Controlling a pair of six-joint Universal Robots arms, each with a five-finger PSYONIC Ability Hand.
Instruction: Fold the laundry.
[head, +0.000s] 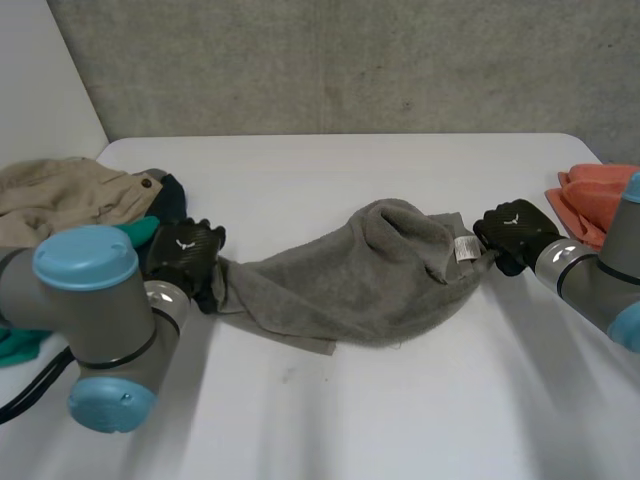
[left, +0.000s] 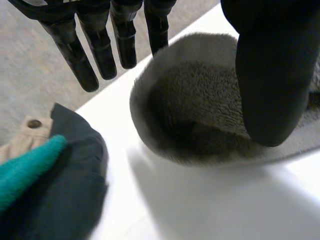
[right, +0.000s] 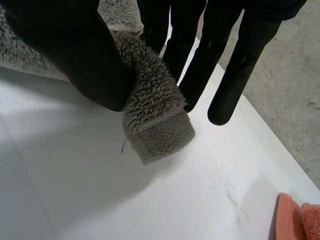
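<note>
Two hands, one grey towel (head: 370, 270), stretched lengthwise across the tabletop (head: 330, 400) between them: left hand (head: 185, 255) pinching its left end, right hand (head: 512, 232) with fingers (right: 200, 65) and thumb clamped on the labelled corner.

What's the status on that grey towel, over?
Left hand pinches grey towel at one end, right hand the tagged corner. Towel rumpled, unfolded. Clothes pile by left hand, orange cloth by right.

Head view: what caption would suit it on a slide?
Left hand and right hand each grip an end of a grey towel.
</note>
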